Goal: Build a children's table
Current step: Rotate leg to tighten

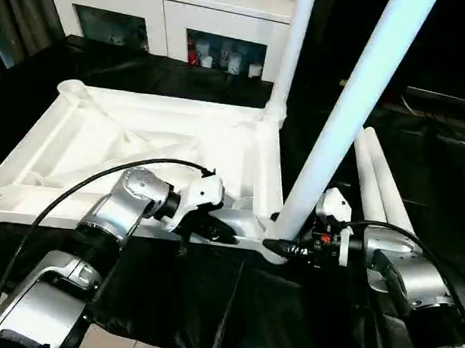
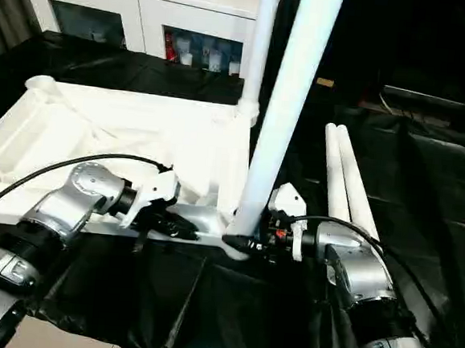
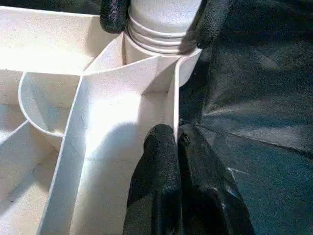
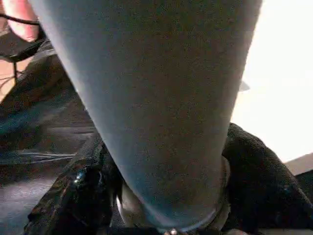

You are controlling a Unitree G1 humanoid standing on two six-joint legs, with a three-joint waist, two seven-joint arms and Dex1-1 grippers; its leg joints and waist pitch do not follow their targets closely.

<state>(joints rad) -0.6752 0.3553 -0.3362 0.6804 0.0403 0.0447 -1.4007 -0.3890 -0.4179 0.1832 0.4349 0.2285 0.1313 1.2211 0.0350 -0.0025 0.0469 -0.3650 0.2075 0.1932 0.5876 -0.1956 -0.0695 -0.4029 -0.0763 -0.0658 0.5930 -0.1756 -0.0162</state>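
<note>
White tabletop (image 1: 138, 146) lies underside-up; my left gripper (image 3: 177, 142) pinches its rim, right gripper (image 1: 291, 245) clasps the leg (image 1: 345, 122) at the near corner socket. I'd hold it vertical while seating.
</note>
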